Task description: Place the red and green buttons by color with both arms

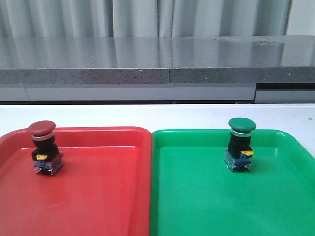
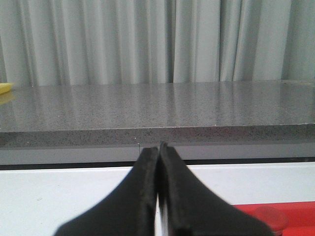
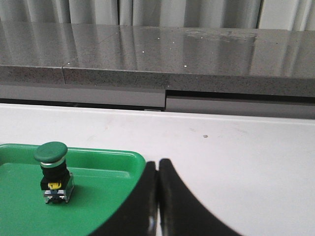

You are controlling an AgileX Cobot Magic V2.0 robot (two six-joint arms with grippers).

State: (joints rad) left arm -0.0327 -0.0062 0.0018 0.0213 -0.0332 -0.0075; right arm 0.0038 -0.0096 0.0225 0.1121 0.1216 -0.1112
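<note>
Looking at your left gripper (image 2: 158,147) first, you find its jaws pressed together with nothing between them, raised above the white table (image 2: 59,196). Beside one black finger the left wrist view catches a corner of the red tray (image 2: 295,211) and a blurred dark red dome at the frame's edge, probably the cap of the red button (image 2: 270,219), though that view is too cropped for you to be sure.

Your right gripper (image 3: 158,162) is the same: jaws together, empty, hanging just outside the rim of the green tray (image 3: 113,164). Inside that tray the green button (image 3: 53,172) stands upright, well clear of the fingers.

From the front view, neither arm shows. You see the red button (image 1: 44,147) upright in the red tray (image 1: 98,196), near its far left corner, and the green button (image 1: 241,145) upright in the green tray (image 1: 206,196), toward its far side. The trays lie side by side, edges touching, on the table (image 1: 157,115). Each button shows a black body, a yellow tab and a clear-blue base. You can read no brand, label or writing anywhere.
</note>
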